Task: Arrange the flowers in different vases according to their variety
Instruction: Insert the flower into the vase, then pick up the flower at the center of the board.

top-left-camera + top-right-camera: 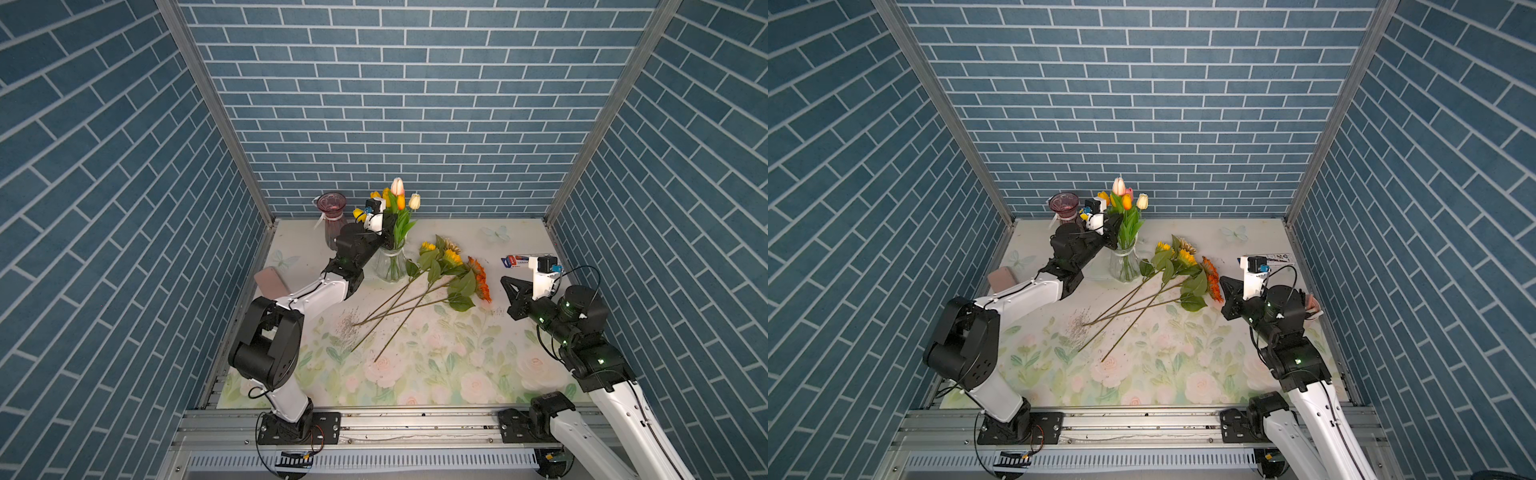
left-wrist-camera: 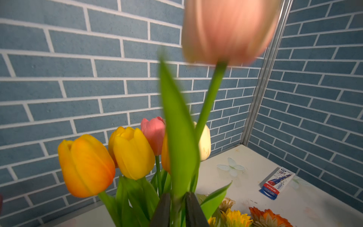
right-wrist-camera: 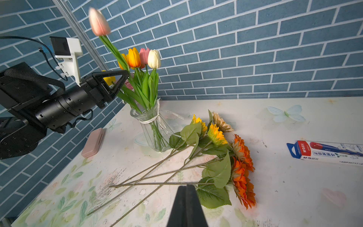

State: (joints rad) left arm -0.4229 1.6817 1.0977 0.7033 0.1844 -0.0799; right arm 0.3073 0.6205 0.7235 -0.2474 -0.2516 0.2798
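Both top views are looking steeply down from high over the front rail (image 1: 374, 424), sharing the whole table mat (image 1: 415, 374). The left wrist camera is sitting just behind the left gripper (image 2: 177, 195), tulips (image 2: 133, 153) close ahead of its tips. The right wrist camera is looking past the right gripper (image 3: 186, 187) — sunflowers (image 3: 216, 135) just beyond, the same tulips farther off.

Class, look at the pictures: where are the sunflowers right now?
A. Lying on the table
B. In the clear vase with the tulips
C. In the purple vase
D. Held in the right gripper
A: the sunflowers lie flat on the table beside the clear vase, with their stems fanned out.
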